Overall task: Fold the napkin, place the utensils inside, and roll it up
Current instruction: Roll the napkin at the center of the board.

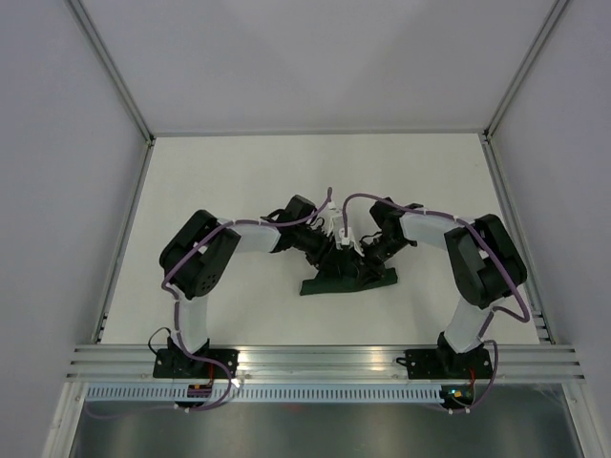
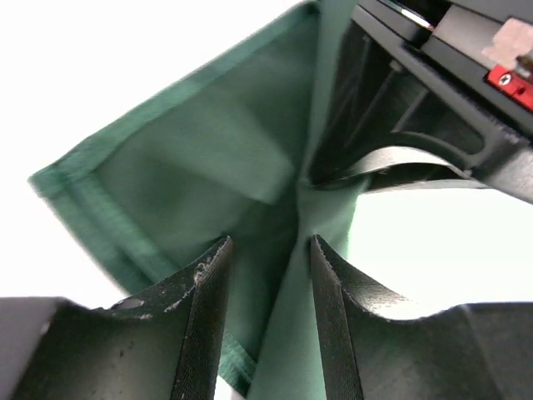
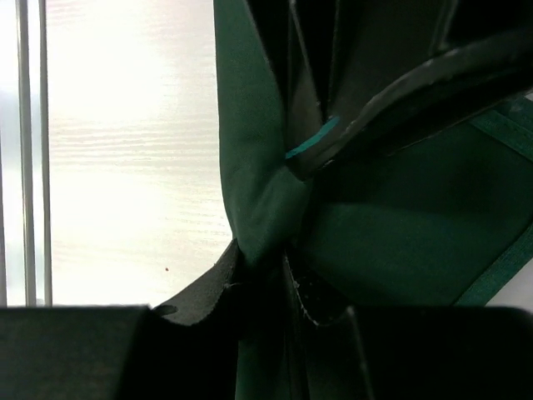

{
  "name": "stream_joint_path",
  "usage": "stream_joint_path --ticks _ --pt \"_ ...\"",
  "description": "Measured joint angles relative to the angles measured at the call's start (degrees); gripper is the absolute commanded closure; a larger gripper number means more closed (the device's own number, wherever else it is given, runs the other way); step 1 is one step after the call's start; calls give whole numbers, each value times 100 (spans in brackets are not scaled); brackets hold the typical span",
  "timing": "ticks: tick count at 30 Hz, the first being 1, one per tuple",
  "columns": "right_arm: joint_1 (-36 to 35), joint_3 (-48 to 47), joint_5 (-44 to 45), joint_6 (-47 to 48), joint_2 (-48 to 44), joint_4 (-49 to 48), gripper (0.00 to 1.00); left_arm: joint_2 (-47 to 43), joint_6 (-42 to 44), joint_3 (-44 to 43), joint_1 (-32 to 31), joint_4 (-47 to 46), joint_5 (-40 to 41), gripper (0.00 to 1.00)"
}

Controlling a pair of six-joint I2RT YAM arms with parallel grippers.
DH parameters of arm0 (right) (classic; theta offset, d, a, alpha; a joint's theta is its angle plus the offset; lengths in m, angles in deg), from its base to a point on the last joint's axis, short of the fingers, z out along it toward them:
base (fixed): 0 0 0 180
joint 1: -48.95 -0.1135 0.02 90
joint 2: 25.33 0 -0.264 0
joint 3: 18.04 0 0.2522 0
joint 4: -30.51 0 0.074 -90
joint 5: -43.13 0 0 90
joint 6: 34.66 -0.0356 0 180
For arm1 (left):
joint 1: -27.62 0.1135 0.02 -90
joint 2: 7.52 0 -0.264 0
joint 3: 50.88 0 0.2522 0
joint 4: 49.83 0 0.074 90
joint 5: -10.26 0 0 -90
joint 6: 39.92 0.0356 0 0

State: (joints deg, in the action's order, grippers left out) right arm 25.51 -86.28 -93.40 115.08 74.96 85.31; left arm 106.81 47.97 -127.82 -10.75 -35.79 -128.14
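Right gripper (image 3: pixel 265 265) pinches napkin (image 3: pixel 391 225); left gripper (image 2: pixel 271 246) parted.

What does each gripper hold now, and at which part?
The right gripper pinches a raised fold of the napkin. The left gripper stands open astride that fold, gripping nothing.

**Obstacles**
- Napkin (image 2: pixel 191 150): bunched under both pincers. One fold rises into the gap of the left pincer (image 2: pixel 271 250), between its parted fingers (image 2: pixel 204 317), and takes up much of that gap.
- Right pincer (image 3: pixel 266 267): just ahead and to the right of the left pincer, clamped onto the same fold. It blocks a straight advance.

**Free room**
- Table (image 1: pixel 239 172): bare surface outward of each pincer and beyond both, up to the far edge.
- Side walls (image 1: pixel 57 191): well apart from either pincer.
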Motion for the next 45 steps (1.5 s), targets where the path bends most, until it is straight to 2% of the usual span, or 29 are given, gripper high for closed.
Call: stream_joint_path --ticks 3,8,16,20,28,35,40,41,42,45 --pt "28 -356 -227 328 382 476 73 -363 -164 457 90 -459 562 50" --pt "258 -916 -562 332 1121 1410 73 -1182 -186 1165 256 -1322 1279 49" --pt "426 -1432 -710 251 1801 2302 73 -2396 -177 2385 52 -2850 2120 49" --pt "470 -1611 -774 186 2052 2568 73 -2754 114 2804 -503 -3097 2806 48" --pt "525 -1794 -833 48 2328 2839 73 -2774 1510 2844 -2424 -3088 4638 46" --pt "542 -1860 -874 -7 2455 2955 73 -2192 2428 2811 -3174 -3099 5657 43" --pt "564 -1912 -898 -24 2538 3023 73 -1637 2820 2763 -3397 -3272 6048 41" --pt "570 -1912 -898 -35 2542 3023 73 -1556 2868 2739 -3399 -3355 6092 15" --pt "570 -1915 -898 -39 2546 3023 73 -1504 2955 2715 -3399 -3399 6148 3" --pt "584 -1919 -894 -42 2551 3029 73 -1423 3036 2553 -3388 -3722 6301 6"
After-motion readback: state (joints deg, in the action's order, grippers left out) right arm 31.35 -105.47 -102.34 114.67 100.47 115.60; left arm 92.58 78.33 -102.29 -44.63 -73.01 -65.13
